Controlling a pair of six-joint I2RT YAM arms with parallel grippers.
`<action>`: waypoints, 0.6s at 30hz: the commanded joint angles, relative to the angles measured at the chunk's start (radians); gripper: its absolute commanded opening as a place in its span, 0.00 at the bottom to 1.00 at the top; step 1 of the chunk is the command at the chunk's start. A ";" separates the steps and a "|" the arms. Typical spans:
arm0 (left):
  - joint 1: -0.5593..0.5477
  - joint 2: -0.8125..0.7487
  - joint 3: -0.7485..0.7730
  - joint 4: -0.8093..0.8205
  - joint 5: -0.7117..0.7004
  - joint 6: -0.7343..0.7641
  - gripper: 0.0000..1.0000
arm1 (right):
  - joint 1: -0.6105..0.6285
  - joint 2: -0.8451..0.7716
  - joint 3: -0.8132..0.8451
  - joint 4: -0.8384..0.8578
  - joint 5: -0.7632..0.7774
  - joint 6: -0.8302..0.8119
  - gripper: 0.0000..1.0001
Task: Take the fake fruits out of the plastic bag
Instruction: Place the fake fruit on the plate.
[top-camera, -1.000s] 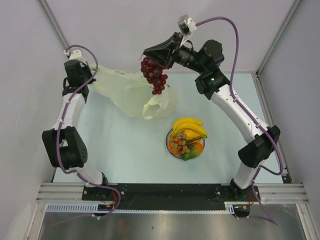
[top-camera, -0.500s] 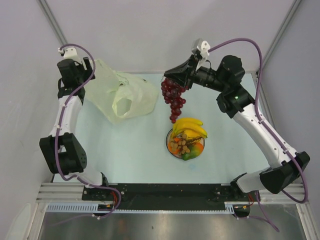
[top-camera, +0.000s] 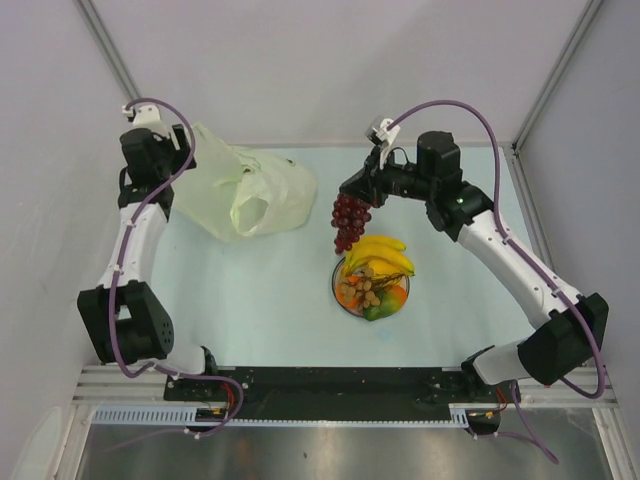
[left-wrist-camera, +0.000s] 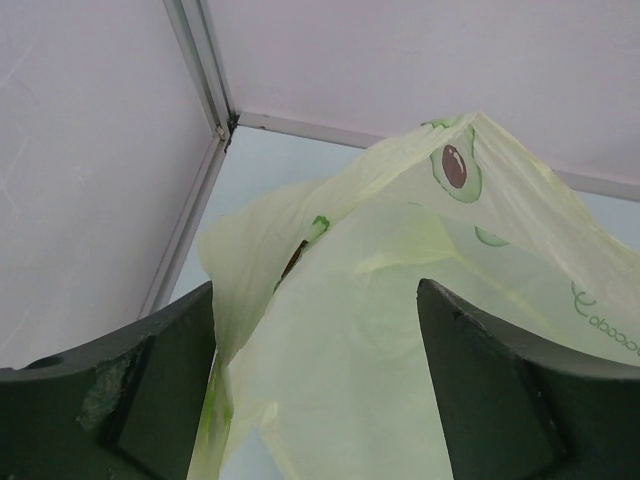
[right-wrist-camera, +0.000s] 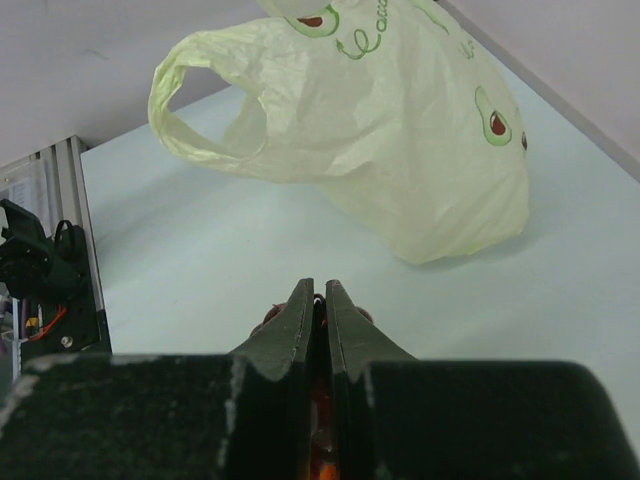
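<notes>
The right gripper (top-camera: 352, 192) pinched a dark purple plastic grape bunch (top-camera: 347, 220) aloft; the left gripper (left-wrist-camera: 315, 290) held its jaws spread around the thin pale-yellow plastic bag (top-camera: 255, 190).

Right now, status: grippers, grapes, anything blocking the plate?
Right gripper shut on grapes, hanging near the plate. Left gripper open, bag between its fingers. Plate heaped with fruit.

Pale yellow bag (top-camera: 272, 180) — dark red grapes (top-camera: 347, 220)

A lab test cell (white panel walls (top-camera: 300, 70)), pale table (top-camera: 260, 300) fronted by an aluminium rail (top-camera: 120, 382).
</notes>
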 joint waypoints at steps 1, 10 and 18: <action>-0.001 -0.051 -0.017 0.010 0.048 -0.042 0.83 | -0.001 0.012 -0.023 0.039 -0.020 0.022 0.00; -0.003 -0.080 -0.052 0.016 0.079 -0.065 0.82 | 0.004 0.028 -0.106 0.051 -0.039 0.042 0.00; -0.003 -0.102 -0.089 0.022 0.079 -0.062 0.82 | -0.002 0.020 -0.141 0.019 -0.040 0.025 0.00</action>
